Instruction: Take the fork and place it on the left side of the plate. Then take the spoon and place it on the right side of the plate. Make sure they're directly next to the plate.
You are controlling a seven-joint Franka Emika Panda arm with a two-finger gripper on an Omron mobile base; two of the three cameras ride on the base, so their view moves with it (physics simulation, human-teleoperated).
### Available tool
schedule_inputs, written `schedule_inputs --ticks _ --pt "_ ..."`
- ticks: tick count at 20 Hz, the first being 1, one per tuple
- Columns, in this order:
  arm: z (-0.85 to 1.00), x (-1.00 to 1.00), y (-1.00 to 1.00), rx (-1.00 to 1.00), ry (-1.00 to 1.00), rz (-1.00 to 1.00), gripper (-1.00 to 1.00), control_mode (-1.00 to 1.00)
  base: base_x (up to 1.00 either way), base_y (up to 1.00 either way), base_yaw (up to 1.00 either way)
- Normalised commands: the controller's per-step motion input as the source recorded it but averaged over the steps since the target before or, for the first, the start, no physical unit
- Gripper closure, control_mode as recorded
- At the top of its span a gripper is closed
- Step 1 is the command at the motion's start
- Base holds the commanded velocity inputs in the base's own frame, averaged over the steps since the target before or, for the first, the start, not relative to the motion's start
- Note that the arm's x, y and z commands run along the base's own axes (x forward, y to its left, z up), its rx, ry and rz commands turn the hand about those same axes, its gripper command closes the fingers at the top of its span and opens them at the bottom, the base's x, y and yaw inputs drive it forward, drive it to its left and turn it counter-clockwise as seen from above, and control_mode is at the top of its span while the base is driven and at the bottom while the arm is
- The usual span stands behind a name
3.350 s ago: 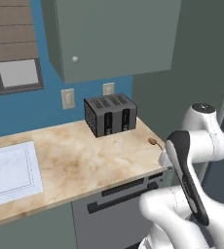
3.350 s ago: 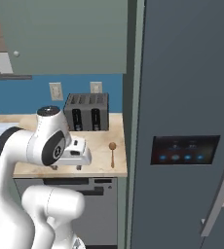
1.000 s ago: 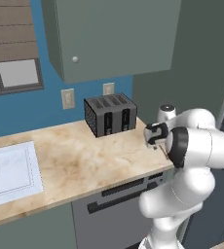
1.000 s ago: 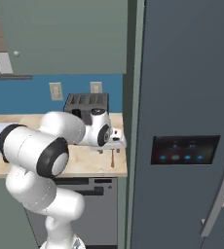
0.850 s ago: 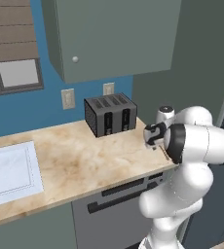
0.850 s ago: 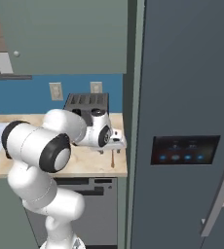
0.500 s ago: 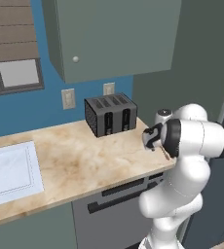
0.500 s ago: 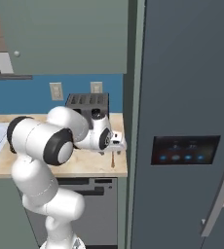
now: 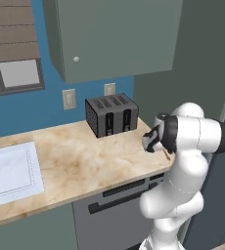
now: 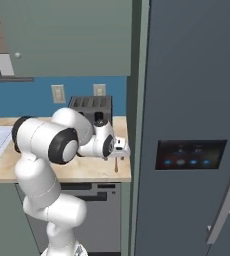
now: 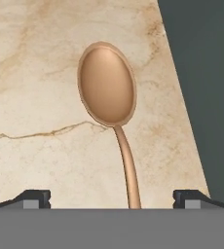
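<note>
Claw [image 11: 111,197] wide open, empty, straddling the spoon [image 11: 109,104]; bowl at twelve. Descend straight, pinch the handle squarely.

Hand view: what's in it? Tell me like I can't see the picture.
A brown wooden spoon lies on a pale marble counter, its handle running down between the open gripper's two dark fingertips. A dark grey wall fills the right side.

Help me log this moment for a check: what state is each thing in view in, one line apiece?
gripper: open, fingertips either side of the spoon handle, holding nothing.
spoon: lying flat on the counter near its right end, bowl up, not gripped.
toaster: upright by the wall, slots empty.
upper cabinet: door shut.
fridge: doors shut.
</note>
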Motion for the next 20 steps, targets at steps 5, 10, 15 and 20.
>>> schedule_inputs --ticks 5,10,15,20 --pt "-0.25 0.05 -0.14 0.00 0.00 0.00 -1.00 -1.00 0.00 0.00 0.00" --pt "-0.25 0.00 -0.06 0.00 0.00 0.00 -1.00 -1.00 0.00 0.00 0.00" --pt "-0.29 0.03 0.00 0.00 0.00 0.00 1.00 -1.00 0.00 0.00 0.00" --pt "-0.21 0.03 0.00 0.00 0.00 0.03 1.00 -1.00 0.00 0.00 0.00"
